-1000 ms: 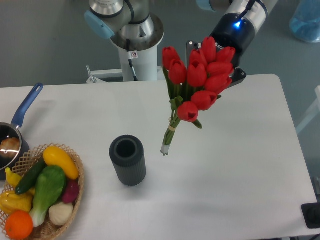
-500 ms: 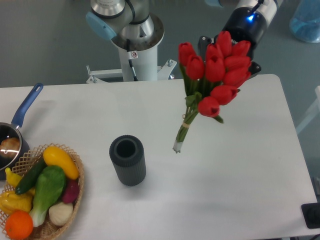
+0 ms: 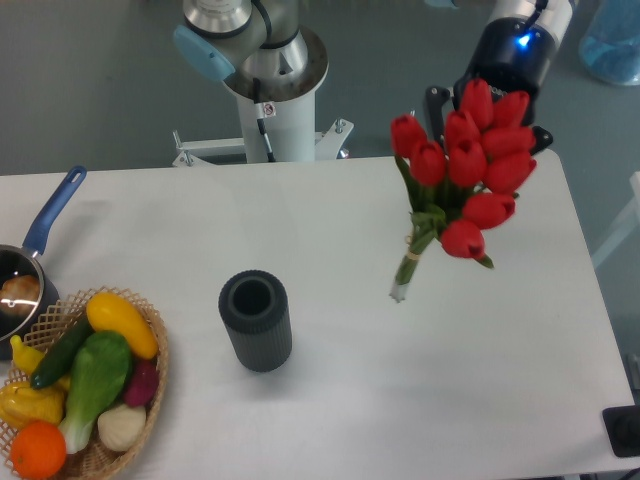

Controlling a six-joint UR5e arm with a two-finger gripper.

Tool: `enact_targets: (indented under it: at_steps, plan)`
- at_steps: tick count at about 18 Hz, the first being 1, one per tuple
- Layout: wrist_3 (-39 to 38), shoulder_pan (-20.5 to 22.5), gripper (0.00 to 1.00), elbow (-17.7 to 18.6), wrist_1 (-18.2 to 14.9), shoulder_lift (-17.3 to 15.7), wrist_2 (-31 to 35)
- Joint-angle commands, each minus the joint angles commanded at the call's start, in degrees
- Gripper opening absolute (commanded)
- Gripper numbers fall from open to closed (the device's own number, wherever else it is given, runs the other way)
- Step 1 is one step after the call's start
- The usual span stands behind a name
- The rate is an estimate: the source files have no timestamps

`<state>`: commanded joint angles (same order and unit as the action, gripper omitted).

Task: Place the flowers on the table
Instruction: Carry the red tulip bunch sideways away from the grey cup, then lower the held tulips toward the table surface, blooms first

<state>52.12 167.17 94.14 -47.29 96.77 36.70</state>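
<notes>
The flowers (image 3: 467, 160) have shifted right, farther from the dark ribbed cylinder (image 3: 256, 321). The gripper (image 3: 487, 118) is mostly hidden behind the blooms, but its jaws are clamped on the bouquet. About ten red tulips hang tilted, green stems bound by a tan tie, cut ends pointing down-left above the table (image 3: 450, 400), right of the cylinder.
</notes>
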Motion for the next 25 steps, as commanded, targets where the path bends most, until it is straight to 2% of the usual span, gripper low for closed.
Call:
enact_targets:
  at_steps: [5, 10, 14, 19, 21, 25]
  plan:
    - [0.0, 0.0, 0.24, -1.5, 0.18, 0.97, 6.79]
    - [0.0, -2.1, 0.26, -2.02, -0.09, 1.93, 21.8]
    - [0.17, -6.32, 0.26, -2.64, -0.09, 5.18, 32.87]
    - [1.58, -15.28, 0.26, -3.78, 0.0, 11.41, 50.9]
    - [1.58, -17.74, 0.26, -3.96, -0.09, 13.44, 53.2]
    - [1.5, -19.59, 0.26, -3.7, -0.35, 17.04, 57.06]
